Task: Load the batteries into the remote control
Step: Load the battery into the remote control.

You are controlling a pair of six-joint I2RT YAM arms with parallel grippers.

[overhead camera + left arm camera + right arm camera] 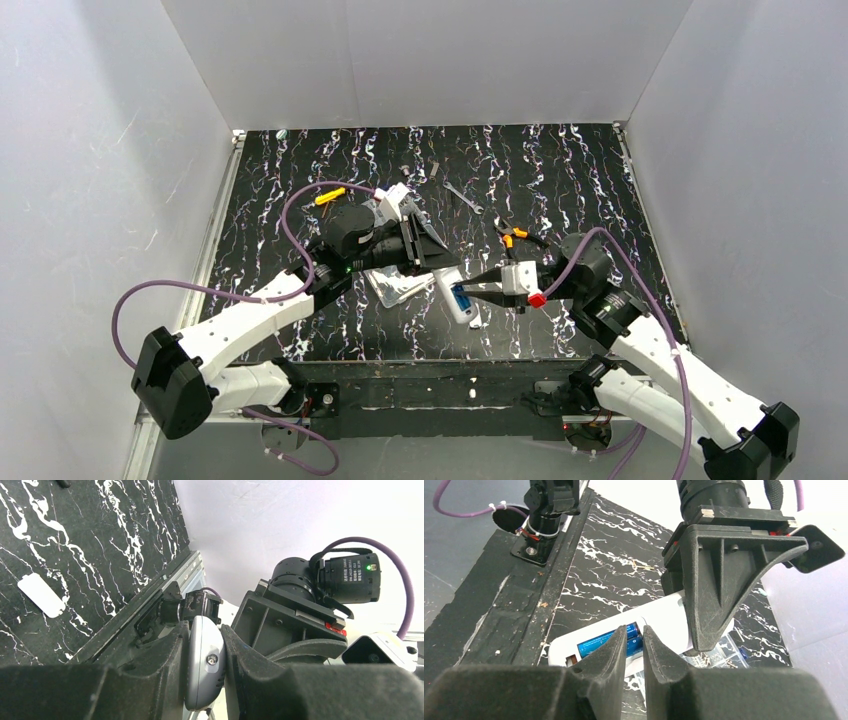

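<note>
Batteries [606, 641] maybe two; remote [659, 617] one; pliers [515, 236] one; screwdriver [328, 196] one

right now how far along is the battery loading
Done: a blue battery lies in the recess of the remote control.
In hand: the left pincer clamps the remote. The right pincer is at the recess, jaws narrowly apart, with more blue between its tips. I cannot tell if that one is seated.
Left: the white cover piece lies apart, not yet fitted.
</note>
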